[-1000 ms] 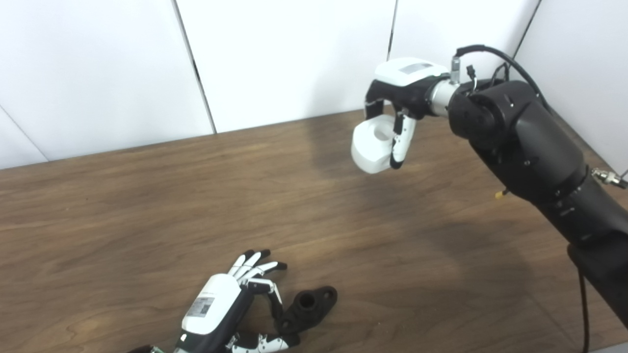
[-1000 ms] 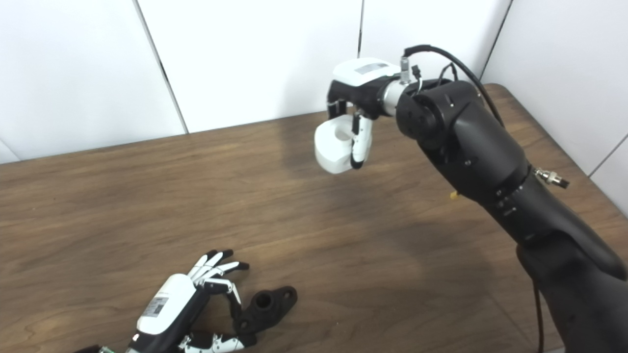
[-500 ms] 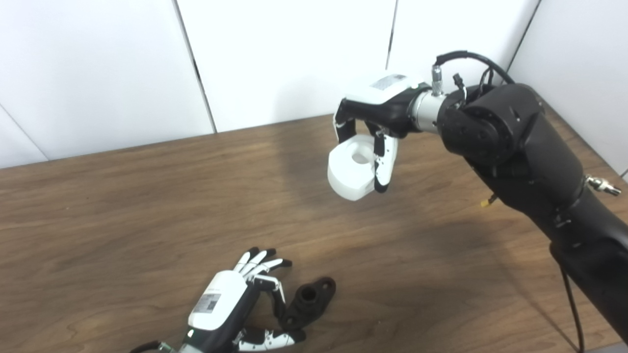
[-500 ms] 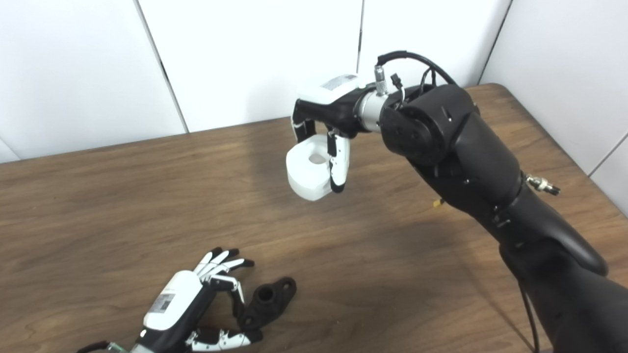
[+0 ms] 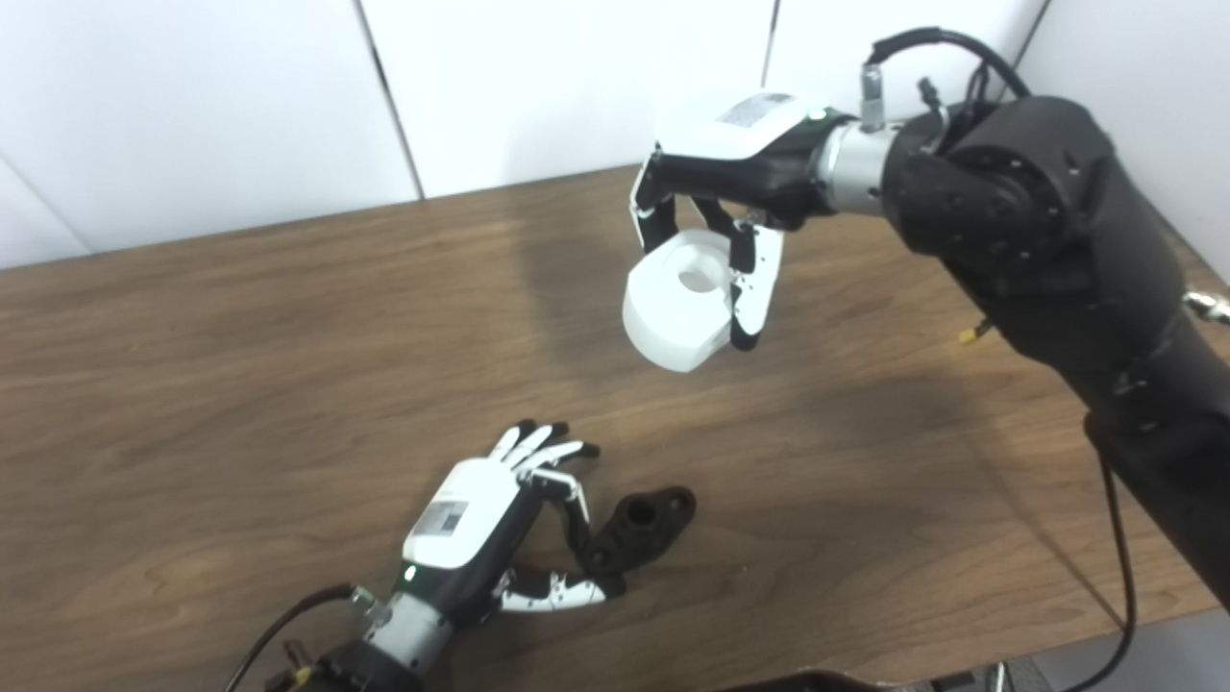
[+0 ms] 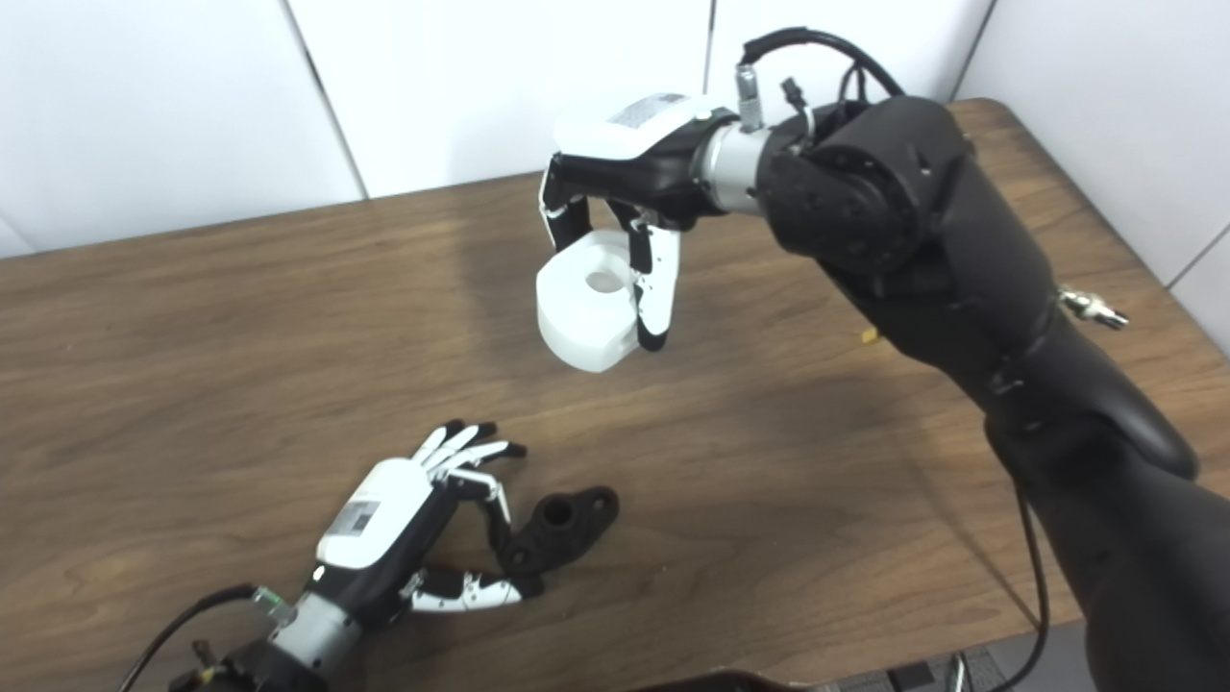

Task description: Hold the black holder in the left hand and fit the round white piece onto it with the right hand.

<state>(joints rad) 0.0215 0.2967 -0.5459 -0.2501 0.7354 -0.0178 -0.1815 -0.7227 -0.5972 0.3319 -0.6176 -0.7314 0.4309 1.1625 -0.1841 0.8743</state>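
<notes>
Right hand (image 5: pixel 716 183) grips round white piece (image 5: pixel 673 308) above bench (image 5: pixel 240 317). Left hand (image 5: pixel 500 524) pinches black holder (image 5: pixel 639 529) on bench.

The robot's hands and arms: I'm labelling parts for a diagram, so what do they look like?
Both hands, left hand and right hand, have white back plates with printed labels, black palms and white fingers tipped black. A silver wrist collar joins the bulky black right arm, where a black cable loops.

The near end of the flat black plastic holder (image 5: pixel 639 531) is covered by the left hand (image 5: pixel 490 524), so whether it lifts off the brown wooden table (image 5: pixel 240 365) is unclear. The right hand (image 5: pixel 730 183) hides the far side of the round white piece (image 5: pixel 673 312). Both arms run off-frame.
</notes>
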